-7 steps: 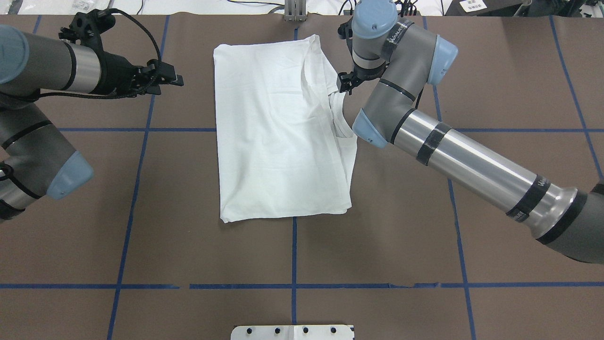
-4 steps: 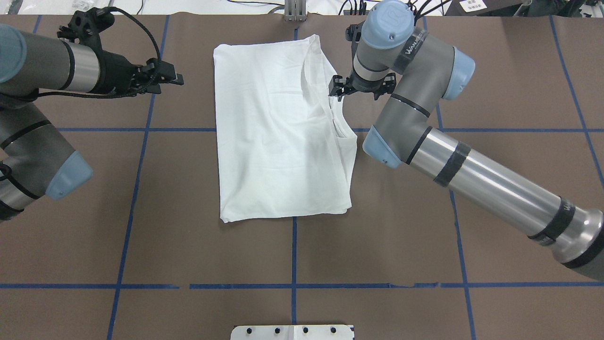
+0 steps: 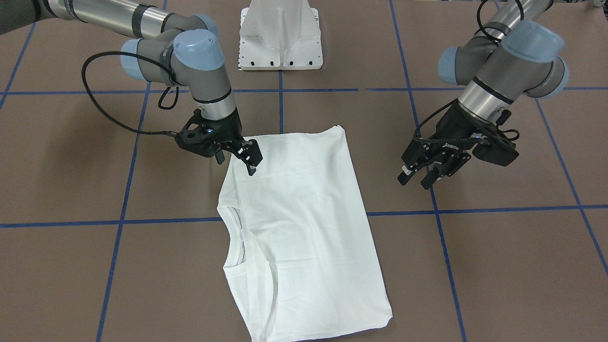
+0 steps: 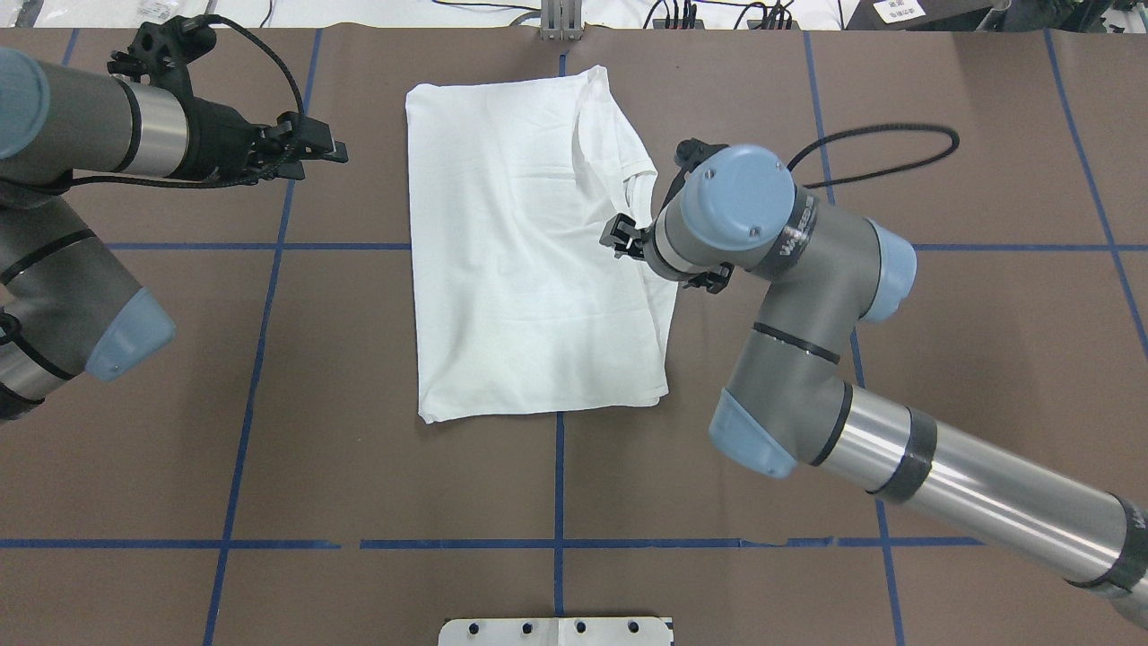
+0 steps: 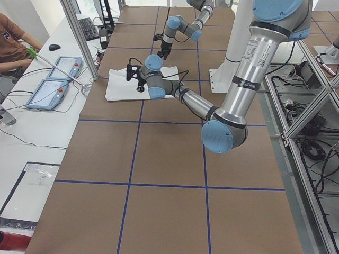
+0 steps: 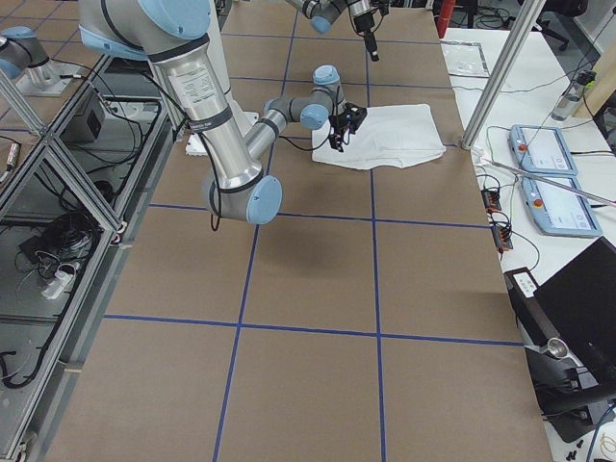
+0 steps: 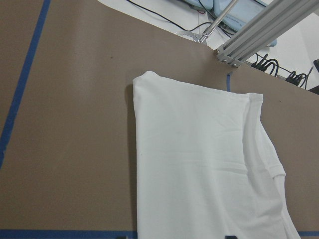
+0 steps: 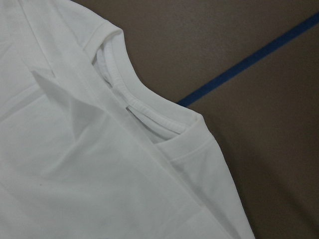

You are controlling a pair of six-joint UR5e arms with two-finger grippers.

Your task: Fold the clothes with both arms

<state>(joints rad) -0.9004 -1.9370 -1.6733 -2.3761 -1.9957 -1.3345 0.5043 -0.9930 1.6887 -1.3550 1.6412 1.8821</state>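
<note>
We see bright, even light from above in every view, and shadows stay soft: one diffuse dark patch lies on the brown table (image 3: 61,137) at the left of the front-facing frame. In the overhead frame the white T-shirt (image 4: 520,296) is nearly washed out, its creases faint, and a glare streak runs along the right arm (image 4: 978,493) at lower right. The right wrist view is dimmer and greyer. In the side views the posts (image 6: 498,77) lean.
</note>
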